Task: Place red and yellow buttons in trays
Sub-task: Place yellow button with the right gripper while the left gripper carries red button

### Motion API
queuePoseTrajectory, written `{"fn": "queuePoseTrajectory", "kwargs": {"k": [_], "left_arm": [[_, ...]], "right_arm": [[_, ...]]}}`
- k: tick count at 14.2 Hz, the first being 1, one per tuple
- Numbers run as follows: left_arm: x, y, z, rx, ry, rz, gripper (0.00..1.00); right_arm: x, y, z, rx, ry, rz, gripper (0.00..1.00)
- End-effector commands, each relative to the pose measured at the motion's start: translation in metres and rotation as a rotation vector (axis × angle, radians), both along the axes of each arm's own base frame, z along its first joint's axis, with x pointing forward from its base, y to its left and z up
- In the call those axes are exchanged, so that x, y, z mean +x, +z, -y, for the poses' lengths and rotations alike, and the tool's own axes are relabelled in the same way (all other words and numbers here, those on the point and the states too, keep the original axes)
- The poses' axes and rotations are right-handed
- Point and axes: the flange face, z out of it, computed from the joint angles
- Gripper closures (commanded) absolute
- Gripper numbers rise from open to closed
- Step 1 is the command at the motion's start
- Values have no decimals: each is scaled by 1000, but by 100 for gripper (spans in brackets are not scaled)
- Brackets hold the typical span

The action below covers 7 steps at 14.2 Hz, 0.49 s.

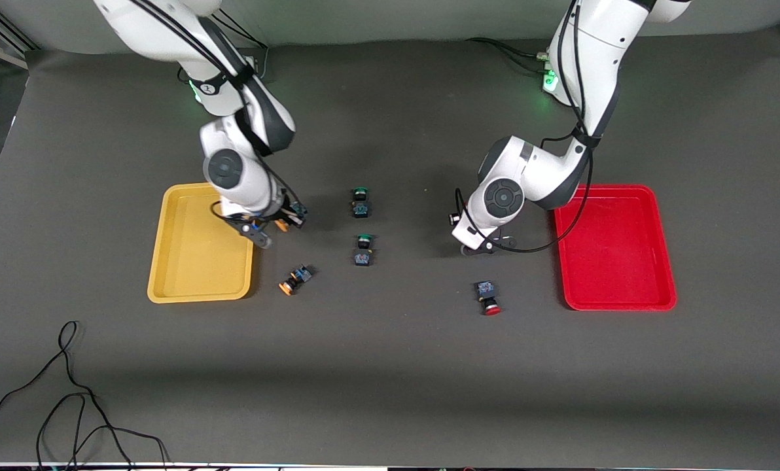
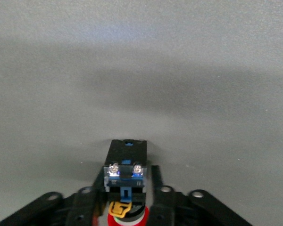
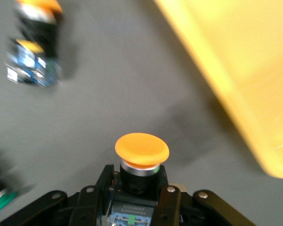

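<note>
Right claw clamped, raised; left claw closing, low.

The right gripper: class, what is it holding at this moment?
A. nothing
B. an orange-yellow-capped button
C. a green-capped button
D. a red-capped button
B: the right wrist view shows an orange-yellow-capped button clamped in the right gripper, and the front view shows that gripper beside the yellow tray with an orange cap at its tip.
</note>
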Motion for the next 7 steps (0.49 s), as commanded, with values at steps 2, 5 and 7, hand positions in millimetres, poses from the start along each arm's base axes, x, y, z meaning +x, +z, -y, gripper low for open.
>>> {"fn": "queuePoseTrajectory", "kwargs": {"k": [2,5,7], "left_arm": [[-3,71,-5,14,41,-35,96],[-13,172,-32,40,36,-62,94],[-3,240,-82,44,50,-79,94]], "right_arm": [[11,53,90,33,55,3,100],[11,10,150,25,44,-72,100],[0,-17,187,30,61,-82,100]]}}
